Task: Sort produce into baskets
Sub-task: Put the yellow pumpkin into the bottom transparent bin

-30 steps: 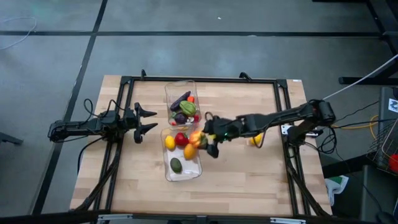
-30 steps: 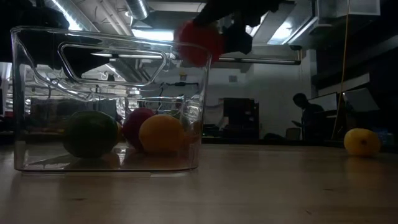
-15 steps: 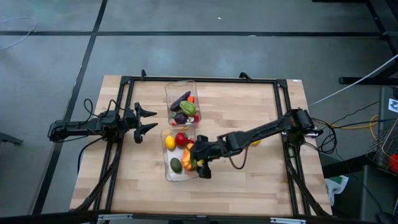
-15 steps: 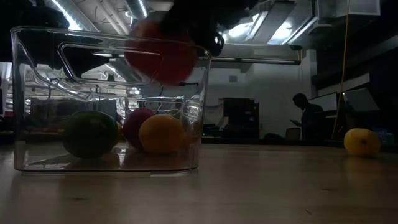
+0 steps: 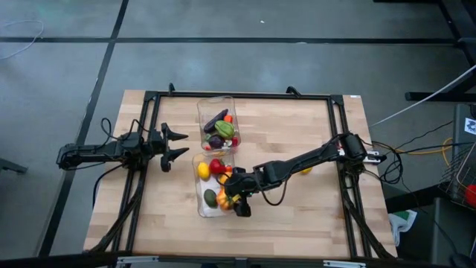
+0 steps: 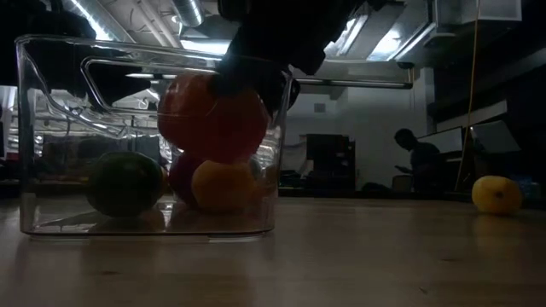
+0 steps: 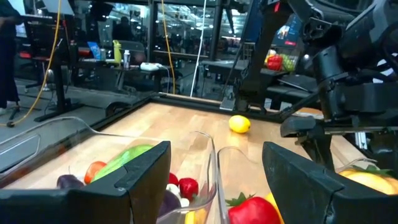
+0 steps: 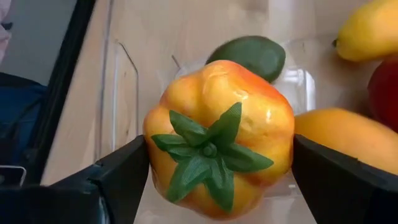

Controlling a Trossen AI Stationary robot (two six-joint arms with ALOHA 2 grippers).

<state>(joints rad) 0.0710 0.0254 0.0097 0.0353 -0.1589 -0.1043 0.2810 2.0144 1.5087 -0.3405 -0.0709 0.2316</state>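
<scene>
Right gripper clamps an orange pepper between its fingers, holding it inside the nearer basket, just above an avocado, a lemon and other fruit. Left gripper waits with its fingers spread wide at the bench's left edge, beside the farther basket. One more lemon lies loose on the bench. Released too high, the pepper may bounce off the packed fruit and over the rim.
</scene>
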